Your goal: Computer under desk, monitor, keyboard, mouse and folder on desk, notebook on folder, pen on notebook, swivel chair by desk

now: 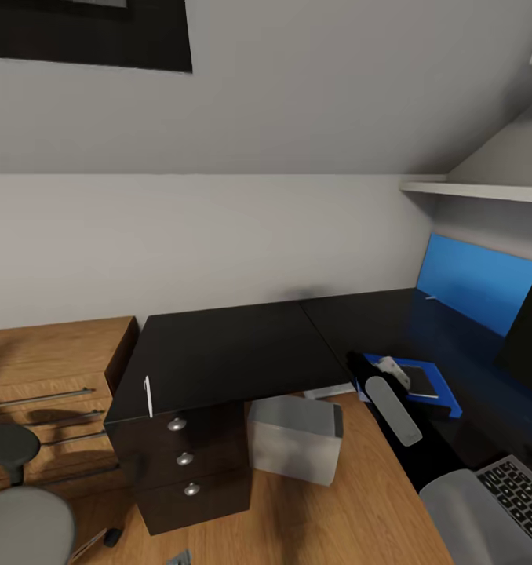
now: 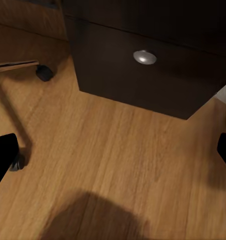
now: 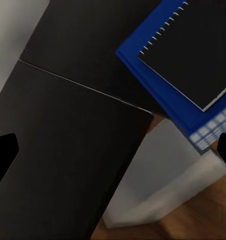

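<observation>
With my right gripper [image 3: 113, 150] spread wide and empty, the notebook [image 1: 420, 384] tops the folder [image 1: 446, 402] on the desk [image 1: 219, 353] (pen [image 1: 148, 395] left lying at the left edge).

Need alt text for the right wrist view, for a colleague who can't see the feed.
A dark notebook lies on the blue folder at the edge of the black desk. Below the desk edge, the light grey computer stands on the wooden floor; dark fingertips frame the sides, apart.
</observation>
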Controlling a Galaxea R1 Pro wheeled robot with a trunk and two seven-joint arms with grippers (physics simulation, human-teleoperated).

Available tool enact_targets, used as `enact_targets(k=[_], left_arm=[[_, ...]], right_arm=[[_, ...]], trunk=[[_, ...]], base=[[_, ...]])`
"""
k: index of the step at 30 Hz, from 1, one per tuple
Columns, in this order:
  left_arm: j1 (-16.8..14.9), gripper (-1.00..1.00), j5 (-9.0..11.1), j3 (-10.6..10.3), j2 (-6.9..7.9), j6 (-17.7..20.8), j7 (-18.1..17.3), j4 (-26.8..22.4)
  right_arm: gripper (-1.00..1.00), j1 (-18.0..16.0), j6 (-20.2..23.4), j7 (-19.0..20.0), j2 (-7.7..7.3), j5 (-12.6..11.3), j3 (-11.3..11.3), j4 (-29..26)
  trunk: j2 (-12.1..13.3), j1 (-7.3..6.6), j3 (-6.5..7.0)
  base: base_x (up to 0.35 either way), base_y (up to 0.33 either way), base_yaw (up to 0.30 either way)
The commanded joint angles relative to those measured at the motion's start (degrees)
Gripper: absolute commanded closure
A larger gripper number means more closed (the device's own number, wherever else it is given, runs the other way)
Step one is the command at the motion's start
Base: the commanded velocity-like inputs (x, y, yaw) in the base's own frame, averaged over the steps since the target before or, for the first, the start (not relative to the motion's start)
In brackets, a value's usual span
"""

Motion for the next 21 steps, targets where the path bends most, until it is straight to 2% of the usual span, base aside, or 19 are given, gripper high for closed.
enact_targets(k=[1, 10, 21], left_arm=[[0.0, -1.00, 0.6, -0.2, 0.03, -0.7, 0.1, -0.1], [0.0, -1.00, 0.6, -0.4, 0.03, -1.3, 0.1, -0.1], [0.0, -1.00, 0.6, -0.4, 0.03, -1.4, 0.1, 0.0]], right_arm=[[-1.00, 0.0, 0.3, -0.9, 0.05, -0.1, 0.5, -0.1], [-1.00, 0.0, 1.1, -2.0, 0.06, 0.7, 1.4, -0.7], [-1.00, 0.7, 2.5, -2.0, -0.13, 0.4, 1.7, -3.5]], trunk=[[0.4, -0.22, 0.14], [4.0, -2.20, 1.75], [8.4, -4.62, 3.73]], base=[[0.000, 0.000, 0.000], [0.000, 0.000, 0.000], [0.000, 0.000, 0.000]])
